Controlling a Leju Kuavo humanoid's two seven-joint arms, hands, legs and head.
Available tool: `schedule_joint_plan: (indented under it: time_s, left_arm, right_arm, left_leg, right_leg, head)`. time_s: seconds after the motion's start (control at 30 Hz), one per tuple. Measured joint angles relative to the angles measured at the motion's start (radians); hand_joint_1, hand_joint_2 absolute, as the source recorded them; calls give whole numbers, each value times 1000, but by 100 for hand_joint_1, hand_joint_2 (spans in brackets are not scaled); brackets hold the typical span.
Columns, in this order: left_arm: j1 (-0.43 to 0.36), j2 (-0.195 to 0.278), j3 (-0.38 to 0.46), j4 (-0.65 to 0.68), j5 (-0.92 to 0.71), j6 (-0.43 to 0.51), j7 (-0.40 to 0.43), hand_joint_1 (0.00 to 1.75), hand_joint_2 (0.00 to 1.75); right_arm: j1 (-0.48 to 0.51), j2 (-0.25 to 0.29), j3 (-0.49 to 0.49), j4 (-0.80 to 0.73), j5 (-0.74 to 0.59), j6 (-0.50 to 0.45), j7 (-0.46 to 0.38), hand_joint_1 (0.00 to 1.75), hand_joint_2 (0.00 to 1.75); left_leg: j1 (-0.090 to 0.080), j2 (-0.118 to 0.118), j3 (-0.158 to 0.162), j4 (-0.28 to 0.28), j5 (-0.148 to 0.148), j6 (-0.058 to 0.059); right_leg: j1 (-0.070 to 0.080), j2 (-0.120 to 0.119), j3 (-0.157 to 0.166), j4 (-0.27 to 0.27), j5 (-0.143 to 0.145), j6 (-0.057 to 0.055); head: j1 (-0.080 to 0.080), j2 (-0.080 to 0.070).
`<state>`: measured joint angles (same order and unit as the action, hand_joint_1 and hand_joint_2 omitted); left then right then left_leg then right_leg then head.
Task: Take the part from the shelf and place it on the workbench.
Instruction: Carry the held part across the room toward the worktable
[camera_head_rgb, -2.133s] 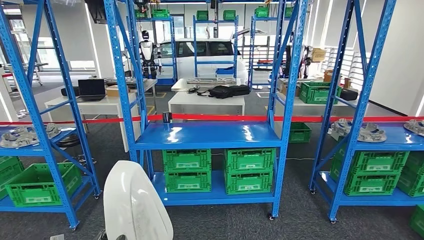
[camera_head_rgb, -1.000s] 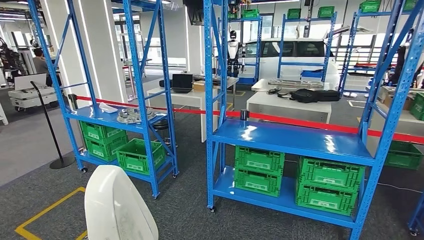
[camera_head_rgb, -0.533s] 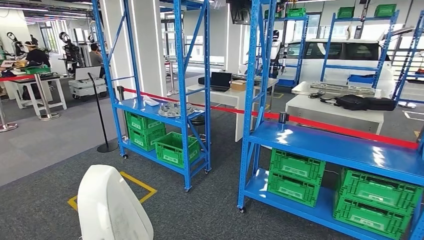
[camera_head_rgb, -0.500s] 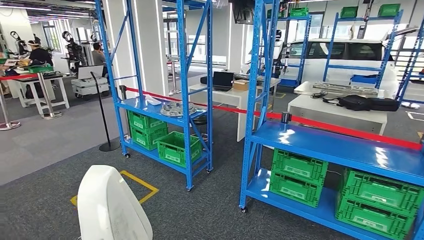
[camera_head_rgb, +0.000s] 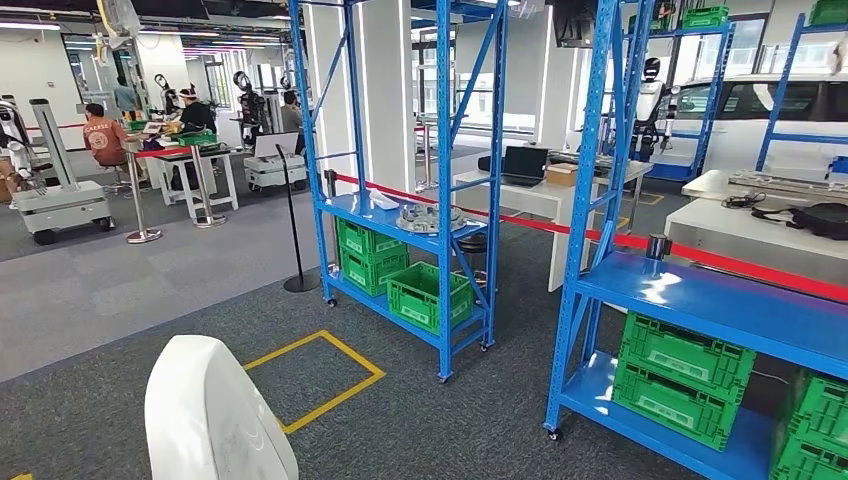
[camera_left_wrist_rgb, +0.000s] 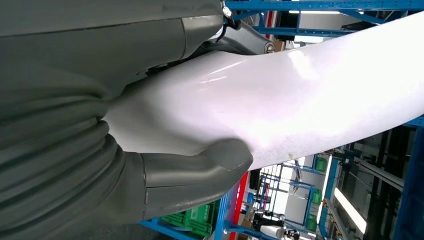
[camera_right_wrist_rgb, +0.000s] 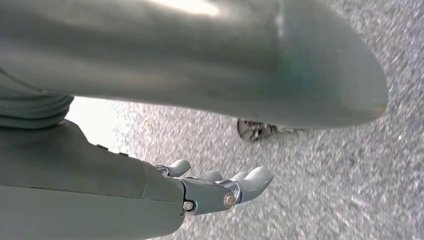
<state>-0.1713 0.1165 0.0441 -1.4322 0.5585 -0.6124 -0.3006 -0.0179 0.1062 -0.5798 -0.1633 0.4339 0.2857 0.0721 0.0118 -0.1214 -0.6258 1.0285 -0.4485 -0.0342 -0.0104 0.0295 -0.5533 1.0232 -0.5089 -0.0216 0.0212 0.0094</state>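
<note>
A large white, smooth, curved part rises at the lower left of the head view. In the left wrist view my left hand grips this white part, its thick grey thumb pressed against the part's edge; the darker fingers are in view along its upper side. My right hand hangs over grey carpet, fingers stretched out and holding nothing.
A blue rack ahead carries a grey metal part and green crates. A nearer blue rack stands to the right. A yellow floor marking lies in front. People sit at tables far left, behind silver stanchions.
The whole scene has slid to the right as the camera turned left; the open hall and tables have come into view. The white part stays at the lower left.
</note>
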Motion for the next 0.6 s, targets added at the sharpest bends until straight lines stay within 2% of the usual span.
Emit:
schedule_joint_plan:
  time_s: [0.03, 0.1, 0.13, 0.17, 0.2, 0.23, 0.27, 0.33, 0.37, 0.4, 0.47, 0.5, 0.53, 0.6]
  left_arm:
    - [0, 3, 2, -1, 0, 0, 0, 175, 175]
    - [0, 5, 4, -3, 0, 0, 0, 175, 175]
    - [1, 5, 4, -3, 0, 0, 0, 175, 175]
    - [3, 5, 4, -3, 0, -1, 0, 175, 175]
    - [5, 5, 4, -3, 0, -1, 1, 175, 175]
    - [7, 5, 4, -3, 0, -1, 1, 175, 175]
    - [8, 5, 4, -3, 0, -2, 2, 175, 175]
    - [8, 6, 4, -3, 1, -2, 2, 175, 175]
    - [9, 6, 4, -4, 2, -3, 3, 175, 175]
    - [11, 6, 4, -4, 3, -4, 3, 175, 175]
    - [13, 6, 4, -4, 5, -6, 5, 175, 175]
    - [14, 6, 4, -5, 6, -7, 5, 175, 175]
    - [14, 6, 4, -6, 6, -7, 5, 175, 175]
    - [15, 6, 4, -8, 6, -7, 4, 175, 175]
  right_arm:
    - [0, 0, 0, 0, 0, 0, 0, 0, 0]
    - [2, 1, 0, 0, 1, 0, 1, 0, 0]
    - [4, 1, 0, 0, 2, 0, 3, 0, 0]
    - [5, 1, 0, 0, 3, 0, 6, 0, 0]
    - [5, 1, 0, 0, 4, 0, 8, 0, 0]
    - [5, 1, 0, 0, 5, 0, 8, 0, 0]
    - [4, 1, 0, 0, 5, 0, 7, 0, 0]
    - [3, 2, 0, 0, 6, -1, 5, 0, 0]
    - [3, 2, 0, 0, 6, -1, 8, 0, 0]
    - [2, 1, 0, 0, 7, -2, 12, 0, 0]
    - [1, 2, 0, 0, 8, -2, 17, 0, 0]
    - [0, 2, 0, 0, 9, -2, 17, 0, 0]
    - [0, 2, 0, 0, 9, -2, 15, 0, 0]
    - [2, 3, 0, 0, 12, -2, 15, 0, 0]
  left_leg:
    - [-1, 24, -14, 25, -17, -4]
    - [-3, 86, -63, 138, -83, -9]
    - [-2, 102, -92, 206, -115, -12]
    - [-1, 109, -112, 256, -134, -14]
    - [0, 112, -114, 270, -134, -15]
    - [0, 117, -95, 246, -116, -16]
    - [1, 128, -58, 184, -87, -16]
    - [-1, 176, 19, 49, -45, -11]
    - [-3, 191, 41, 10, -35, -5]
    - [-6, 197, 47, -3, -35, 1]
    - [-7, 172, 43, -3, -29, 14]
    - [-6, 161, 42, -5, -26, 20]
    - [-4, 149, 41, -7, -23, 27]
    - [-2, 127, 39, -10, -18, 35]
  right_leg:
    - [-1, -13, 0, -5, 4, -8]
    - [1, -39, 0, -9, 8, -17]
    - [3, -53, -1, -9, 7, -18]
    - [4, -66, -2, -9, 7, -18]
    - [5, -80, -2, -9, 7, -18]
    - [5, -94, -2, -8, 6, -18]
    - [5, -107, -1, -7, 5, -16]
    - [8, -129, 1, -2, -1, -8]
    - [10, -138, 3, 0, -4, -3]
    - [13, -146, 4, 1, -5, 3]
    - [12, -160, 6, 1, -8, 14]
    - [9, -146, 6, 6, -13, 21]
    - [5, -119, -2, 27, -29, 26]
    - [1, -55, -50, 132, -88, 32]
  head:
    - [-1, 0]
    - [-3, 0]
    - [-3, 0]
    - [-3, 0]
    - [-3, 0]
    - [-4, 0]
    - [-4, 0]
    - [-4, 0]
    - [-3, 0]
    - [-3, 0]
    - [-2, 0]
    - [-2, 0]
    - [-1, 0]
    - [0, 0]
